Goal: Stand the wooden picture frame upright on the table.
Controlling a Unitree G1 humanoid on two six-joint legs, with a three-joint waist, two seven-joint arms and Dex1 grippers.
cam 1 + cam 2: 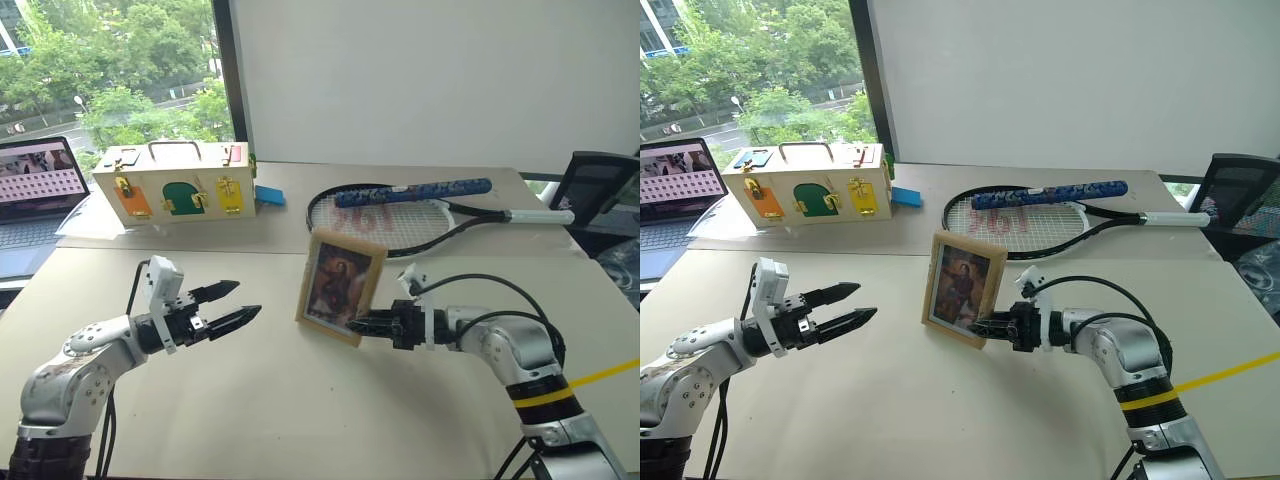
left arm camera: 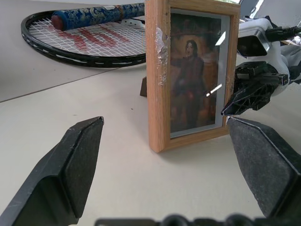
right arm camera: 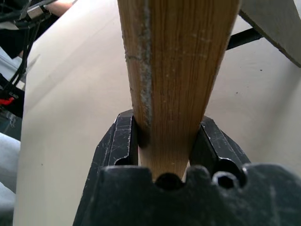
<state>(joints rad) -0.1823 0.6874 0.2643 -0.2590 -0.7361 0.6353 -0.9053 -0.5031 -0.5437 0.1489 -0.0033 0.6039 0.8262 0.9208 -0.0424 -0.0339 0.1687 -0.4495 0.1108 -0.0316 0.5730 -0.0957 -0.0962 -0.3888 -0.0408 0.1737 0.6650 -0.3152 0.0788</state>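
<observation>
Wooden picture frame [image 1: 340, 285] upright on the table [image 1: 250, 400], not yet released

Nearest, the left gripper [image 1: 229, 306] is held spread wide and empty, aimed at the frame from well apart; the right gripper [image 1: 362, 322] is seen clamped on the frame's lower right edge, one finger on each face. The frame's bottom edge seems set down mid-table, portrait facing the robot. Left to do, it is judged: letting go and proving the stand holds. Beyond, a racket [image 1: 400, 215] and a latch box [image 1: 172, 182] are lying
</observation>
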